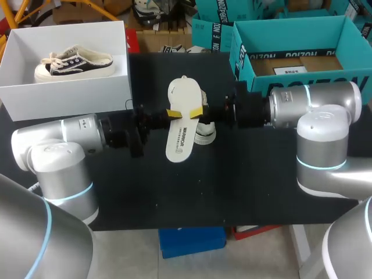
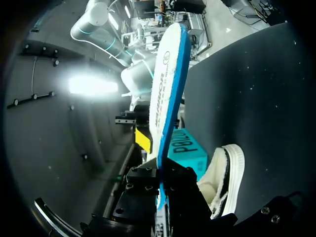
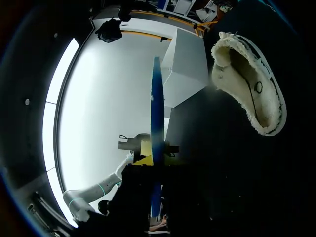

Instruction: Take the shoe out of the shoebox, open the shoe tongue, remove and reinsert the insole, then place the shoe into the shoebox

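A white insole (image 1: 181, 119) with a blue underside hangs flat above the middle of the black table. My left gripper (image 1: 173, 113) is shut on one long edge and my right gripper (image 1: 197, 110) is shut on the opposite edge. Under the insole, partly hidden, a fleece-lined shoe (image 1: 204, 133) rests on the table. In the left wrist view the insole (image 2: 168, 89) runs ahead from my gripper (image 2: 161, 197), with the shoe (image 2: 224, 180) beside it. The right wrist view has the insole (image 3: 157, 108) edge-on in my gripper (image 3: 156, 170), the shoe (image 3: 252, 89) lying off to one side.
A white shoebox (image 1: 64, 96) stands open at the back left with a second black and cream shoe (image 1: 74, 63) inside. A teal box (image 1: 290, 70) sits at the back right, just behind my right arm. The shoebox (image 3: 187, 69) also shows beyond the insole.
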